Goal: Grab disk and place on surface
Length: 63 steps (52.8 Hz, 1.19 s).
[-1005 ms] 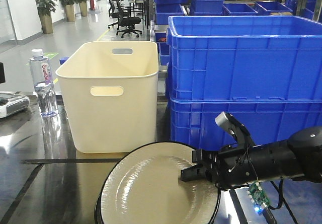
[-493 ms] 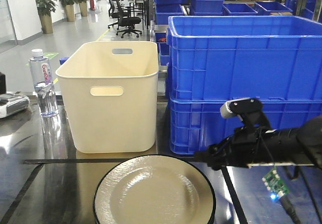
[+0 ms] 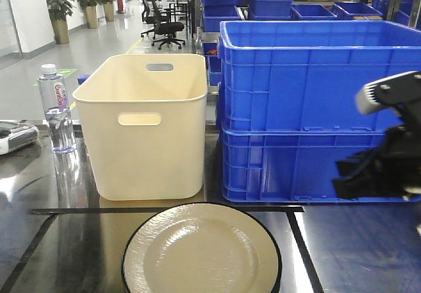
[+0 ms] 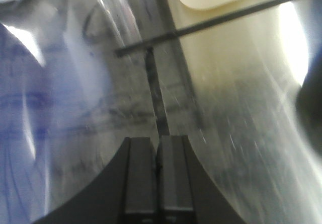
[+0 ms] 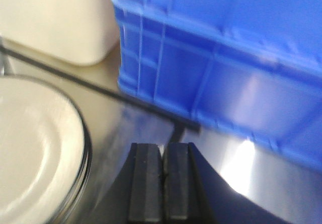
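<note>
- Filling the right half of the front view, two stacked blue crates [image 3: 316,108] are being seen along the far edge of the surface [image 3: 52,253], a dark glossy tabletop crossed by black tape lines [image 3: 164,209].
- Beside the crates, toward the far left, a cream bin [image 3: 146,125] is being shown just behind the far tape line.
- The disk [image 3: 201,250], a pale plate with a dark rim, is being shown flat on the surface at its near edge, inside the taped rectangle and touched by neither gripper; the placing is being judged as done.
- The right arm [image 3: 388,155] is being seen near the right edge, well apart from the disk.
- A water bottle [image 3: 55,108] is being shown upright near the far left corner.
- The right gripper [image 5: 163,178] is being shown with its pads pressed together on nothing, the disk lying just to its left in the wrist view.
- The left gripper [image 4: 158,176] is likewise being shown closed and empty above bare tabletop.
- A risk is being judged: the right arm could be swung against the crates standing close by, or the plate's rim could be clipped and slid over the tape, should the arm be lowered while being drawn back.
</note>
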Tool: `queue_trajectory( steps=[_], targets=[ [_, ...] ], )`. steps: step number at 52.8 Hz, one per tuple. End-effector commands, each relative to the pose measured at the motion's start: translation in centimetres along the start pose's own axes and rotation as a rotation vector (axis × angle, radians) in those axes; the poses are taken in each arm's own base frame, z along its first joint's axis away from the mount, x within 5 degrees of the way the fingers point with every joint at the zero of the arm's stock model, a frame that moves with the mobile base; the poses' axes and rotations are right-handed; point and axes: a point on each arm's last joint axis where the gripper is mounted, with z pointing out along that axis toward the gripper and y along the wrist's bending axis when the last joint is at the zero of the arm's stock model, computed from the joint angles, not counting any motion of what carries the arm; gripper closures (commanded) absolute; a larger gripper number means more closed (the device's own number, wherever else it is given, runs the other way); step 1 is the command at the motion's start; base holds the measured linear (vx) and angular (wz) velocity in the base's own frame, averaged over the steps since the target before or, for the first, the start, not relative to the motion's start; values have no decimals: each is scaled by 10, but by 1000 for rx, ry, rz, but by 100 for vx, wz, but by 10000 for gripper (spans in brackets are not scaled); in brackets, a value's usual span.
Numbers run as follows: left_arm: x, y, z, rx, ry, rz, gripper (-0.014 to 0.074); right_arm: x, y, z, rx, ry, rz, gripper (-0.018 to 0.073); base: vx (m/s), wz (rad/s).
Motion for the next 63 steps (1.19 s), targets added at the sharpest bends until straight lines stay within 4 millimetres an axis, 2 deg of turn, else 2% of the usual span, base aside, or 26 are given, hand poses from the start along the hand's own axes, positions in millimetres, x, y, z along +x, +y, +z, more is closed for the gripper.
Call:
queue_trajectory(
  steps=[1,3,4,9,17,20,23,28,63],
  targets=[
    [-15,2,-17,3,-212,-13,598,-5,1,-41,53,-105,9,571,0,0],
    [-13,1,-22,23,-268,-23,598,1,3,-49,58,-141,14,571,0,0],
    [-8,0,-24,34,-297,-25,598,7,5,-59,66,-187,12,571,0,0],
    [12,-1,-37,56,-426,-29,598,32,10,-79,94,-322,23,569,0,0],
    [74,-5,-55,82,-618,-26,598,90,18,-101,153,-512,40,568,0,0],
    [96,-6,-60,85,-661,-30,598,109,19,-104,175,-570,42,568,0,0],
    [118,-9,-55,86,-648,-28,598,124,20,-103,199,-623,44,568,0,0],
    [139,-11,-49,86,-631,-27,598,141,20,-101,225,-682,47,568,0,0],
    [142,-11,-51,88,-662,-28,596,147,19,-99,241,-711,48,568,0,0]
  ],
)
